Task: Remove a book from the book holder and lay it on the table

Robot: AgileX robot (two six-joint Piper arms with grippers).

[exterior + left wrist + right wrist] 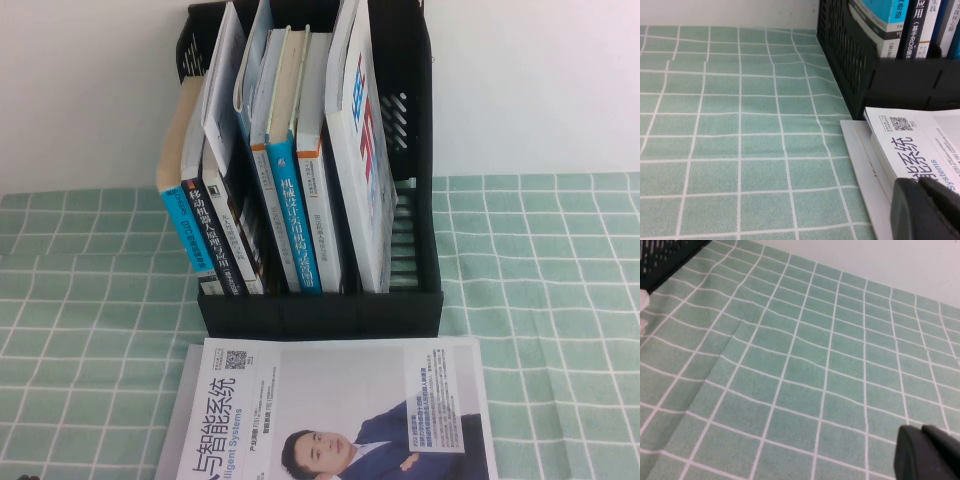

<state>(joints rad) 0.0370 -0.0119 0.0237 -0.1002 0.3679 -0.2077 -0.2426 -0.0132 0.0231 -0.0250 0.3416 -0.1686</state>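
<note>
The book (365,150), a thin white magazine with red and blue letters, stands upright in the rightmost slot of the black book holder (320,312). The holder stands at the back middle of the green checked table (90,300). Neither gripper shows in the high view. In the left wrist view my left gripper (918,185) is shut and empty, well above the table, near the left side of a white magazine lying on it. In the right wrist view my right gripper (921,430) is shut and empty over bare cloth, right of the holder (665,255).
A white magazine picturing a man in a suit (330,410) lies flat in front of the holder, atop another thin sheet (865,170). Several thicker blue- and orange-spined books (290,200) fill the holder's left and middle slots. A white wall stands behind.
</note>
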